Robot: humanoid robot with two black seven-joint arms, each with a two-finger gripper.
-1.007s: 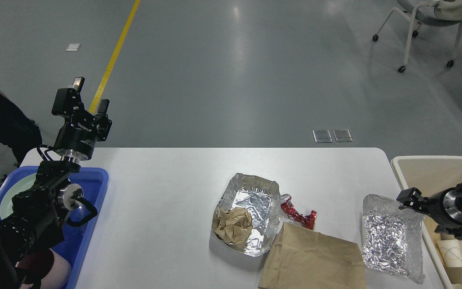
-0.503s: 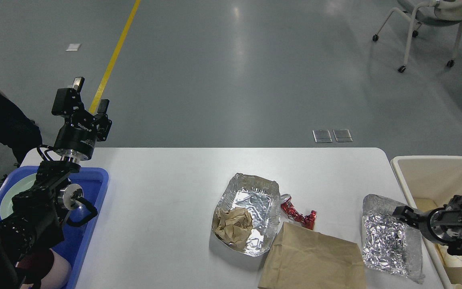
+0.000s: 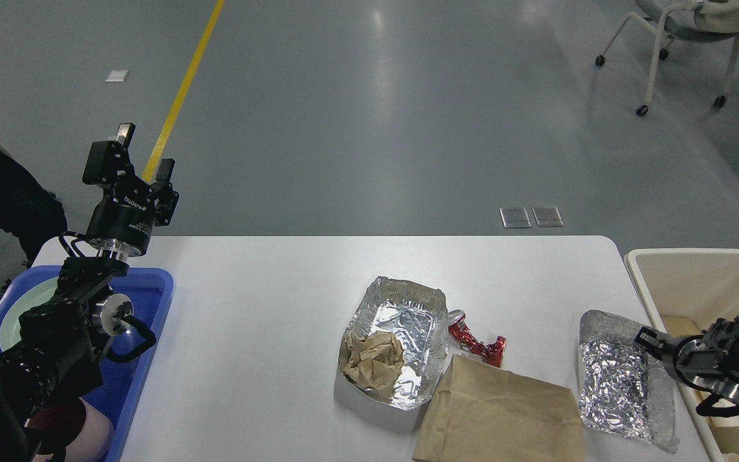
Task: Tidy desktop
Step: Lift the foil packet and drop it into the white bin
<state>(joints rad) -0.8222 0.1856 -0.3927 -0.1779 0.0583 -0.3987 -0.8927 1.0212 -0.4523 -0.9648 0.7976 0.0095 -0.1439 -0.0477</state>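
Your right gripper (image 3: pixel 646 336) touched the crinkled foil sheet (image 3: pixel 623 378) on the desktop (image 3: pixel 267 333); its grip was unclear. Your left gripper (image 3: pixel 140 154) stood released.

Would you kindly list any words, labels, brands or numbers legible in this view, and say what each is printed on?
Pale lettering on the black wrist housing below the left gripper: a short brand word, upside down and too small to read reliably.
Crushed red metal can: no print legible; too crumpled.
Brown paper bag, silver foil tray, crinkled foil sheet, white desktop: no text visible.
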